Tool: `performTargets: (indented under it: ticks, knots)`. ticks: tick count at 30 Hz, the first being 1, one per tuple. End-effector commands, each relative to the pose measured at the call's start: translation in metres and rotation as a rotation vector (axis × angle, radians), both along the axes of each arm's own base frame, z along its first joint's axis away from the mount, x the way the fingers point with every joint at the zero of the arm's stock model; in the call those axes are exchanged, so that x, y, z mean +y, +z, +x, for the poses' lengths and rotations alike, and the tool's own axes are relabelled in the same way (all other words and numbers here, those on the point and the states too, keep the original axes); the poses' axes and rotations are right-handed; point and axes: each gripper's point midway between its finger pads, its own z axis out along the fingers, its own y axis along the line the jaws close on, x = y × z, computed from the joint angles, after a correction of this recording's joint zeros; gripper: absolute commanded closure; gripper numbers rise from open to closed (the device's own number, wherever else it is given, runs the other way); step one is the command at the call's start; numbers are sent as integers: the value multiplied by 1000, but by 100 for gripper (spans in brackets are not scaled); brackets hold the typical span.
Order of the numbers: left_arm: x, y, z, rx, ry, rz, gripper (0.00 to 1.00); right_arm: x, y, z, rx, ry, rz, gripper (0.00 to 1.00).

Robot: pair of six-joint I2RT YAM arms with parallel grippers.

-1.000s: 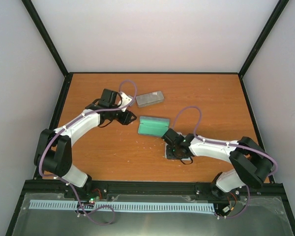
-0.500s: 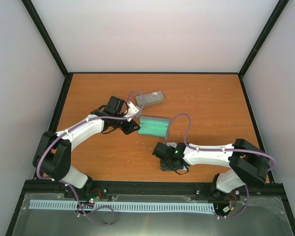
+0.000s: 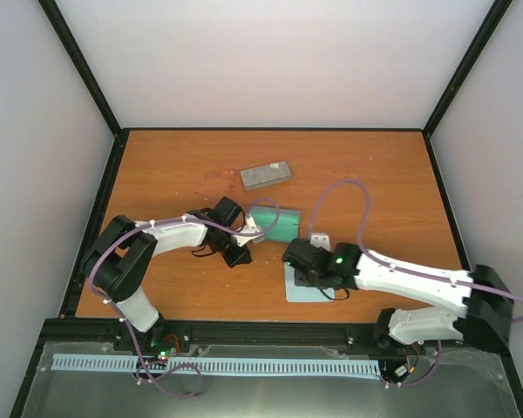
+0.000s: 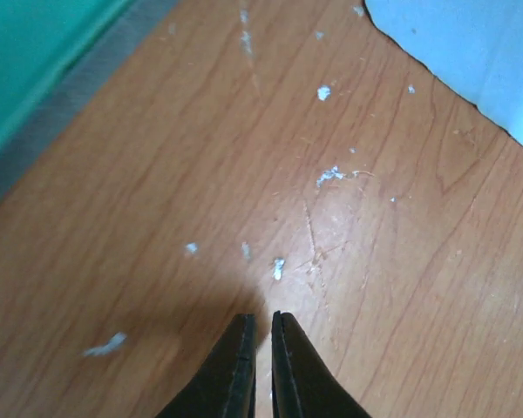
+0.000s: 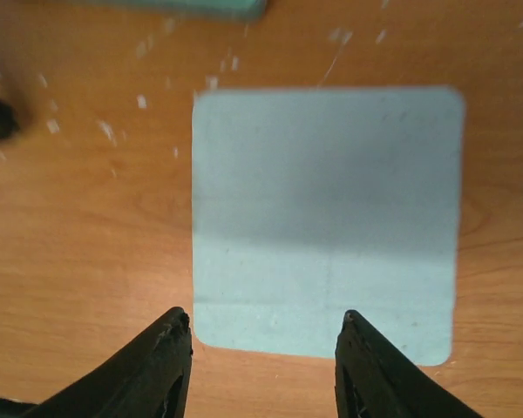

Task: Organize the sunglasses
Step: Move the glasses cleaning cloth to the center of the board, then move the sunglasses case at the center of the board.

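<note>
Sunglasses [image 3: 213,184]: lying on table [image 3: 157,165], rear, left of centre, just beside grey case [image 3: 265,174], close to left arm, well apart from right arm. Left gripper [image 4: 260,319]: fingers all but together, nothing between them, over bare table near open green case [image 3: 275,223]. Right gripper [image 5: 266,319]: fingers apart, empty, over edge of pale blue cloth [image 5: 327,218].

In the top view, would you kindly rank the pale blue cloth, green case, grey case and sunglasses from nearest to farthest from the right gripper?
1. the pale blue cloth, directly beneath the right gripper.
2. the green case, just beyond it, mid-table.
3. the grey case, farther back.
4. the sunglasses, back-left, farthest.
</note>
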Motion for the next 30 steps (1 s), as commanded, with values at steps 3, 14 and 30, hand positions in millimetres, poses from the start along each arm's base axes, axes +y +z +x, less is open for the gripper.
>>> performTargets:
  ticks: [3,14,30]
  knots:
    - [-21,-6,15,-40,-26,-3,90,-65,37,28,-160,-170,-28,58]
    - [-45,-16,53,-57,17,-3,89,-106,20,45,-131,-183,-79,59]
    - [-73,-28,104,-111,43,17,90,-107,-20,72,-60,-124,-80,60]
